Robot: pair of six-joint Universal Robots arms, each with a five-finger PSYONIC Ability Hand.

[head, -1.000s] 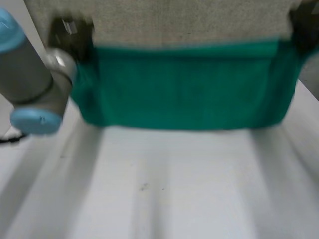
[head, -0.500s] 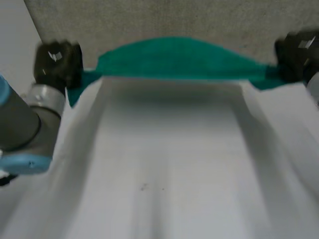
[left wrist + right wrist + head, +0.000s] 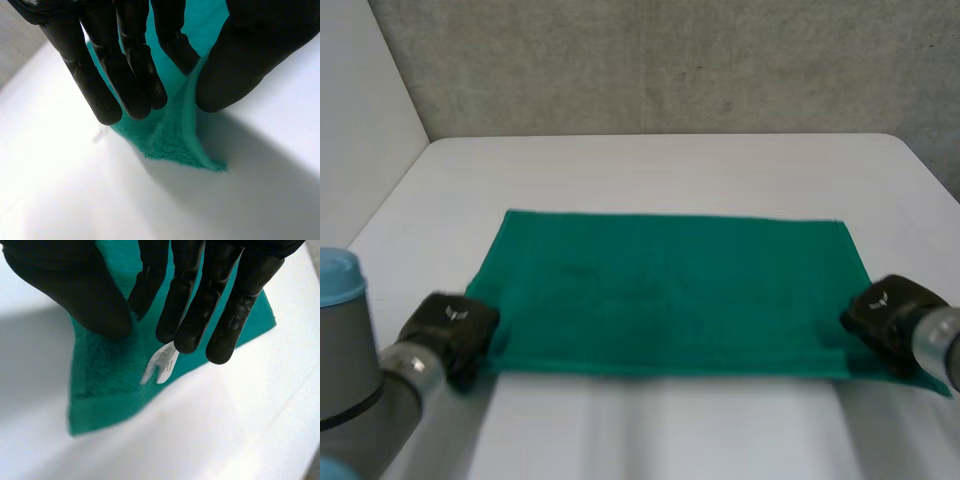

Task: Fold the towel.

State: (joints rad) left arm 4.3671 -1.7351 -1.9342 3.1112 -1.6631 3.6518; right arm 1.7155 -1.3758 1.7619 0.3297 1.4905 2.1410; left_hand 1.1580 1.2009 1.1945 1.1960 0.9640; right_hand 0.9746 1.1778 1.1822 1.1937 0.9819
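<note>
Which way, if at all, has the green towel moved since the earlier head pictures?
Yes. The green towel has come down: before, it overlapped the grey wall; now it is spread low over the white table, its near edge still held up.

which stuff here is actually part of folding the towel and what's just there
In the job: green towel, spread out; left robot hand, pinching its near left corner; right robot hand, pinching its near right corner.
Just there: white table underneath; grey wall behind; white label on the towel.
</note>
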